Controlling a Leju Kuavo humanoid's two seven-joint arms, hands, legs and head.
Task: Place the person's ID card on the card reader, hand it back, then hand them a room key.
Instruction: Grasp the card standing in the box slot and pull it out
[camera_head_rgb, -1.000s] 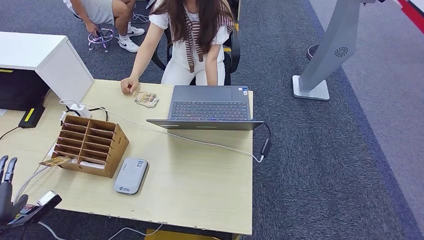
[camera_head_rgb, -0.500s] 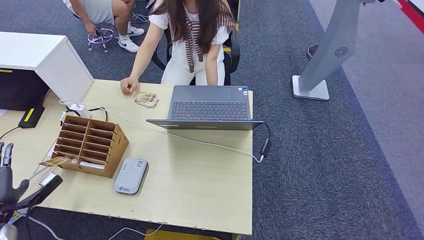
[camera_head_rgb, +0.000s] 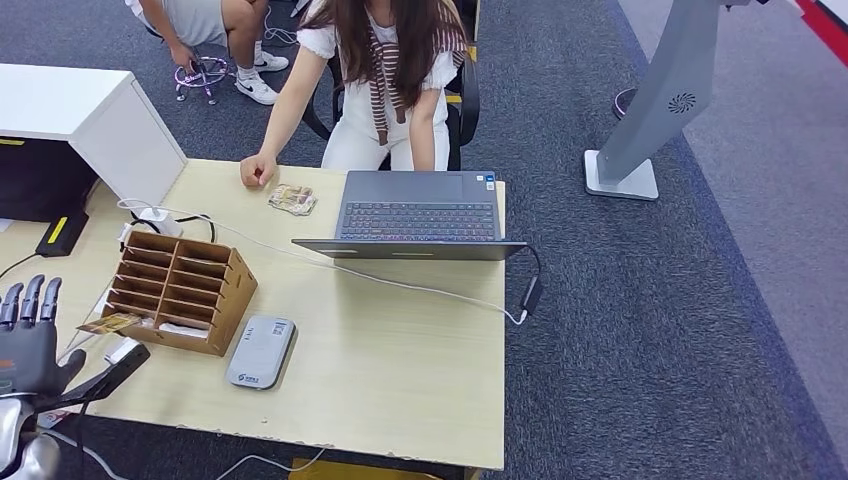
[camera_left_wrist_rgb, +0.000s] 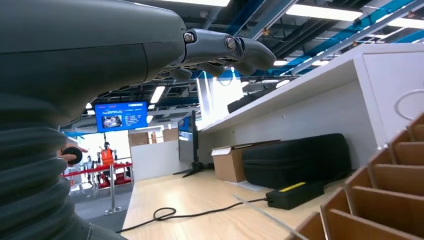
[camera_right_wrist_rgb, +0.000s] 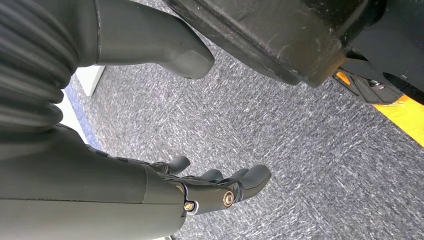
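The ID card (camera_head_rgb: 293, 199) lies on the wooden table's far side, just beside the seated person's hand (camera_head_rgb: 258, 172). A grey card reader (camera_head_rgb: 261, 351) rests flat near the front edge. To its left stands a wooden slotted organiser (camera_head_rgb: 182, 290) holding cards, with one card (camera_head_rgb: 110, 323) sticking out at its lower left. My left hand (camera_head_rgb: 35, 345) is raised at the table's front left corner, fingers straight and spread, thumb out, holding nothing. In the left wrist view its fingers (camera_left_wrist_rgb: 220, 50) reach out beside the organiser (camera_left_wrist_rgb: 390, 190). My right hand (camera_right_wrist_rgb: 215, 187) hangs over carpet, fingers apart and empty.
An open laptop (camera_head_rgb: 418, 215) sits at the far middle, its white cable (camera_head_rgb: 400, 284) crossing the table to a charger at the right edge. A white cabinet (camera_head_rgb: 90, 125) and a black power brick (camera_head_rgb: 63, 232) stand at the left. A second person sits behind.
My left hand has risen from the lower left corner and moved up toward the organiser, fingers now showing fully. The person, card and reader have not moved.
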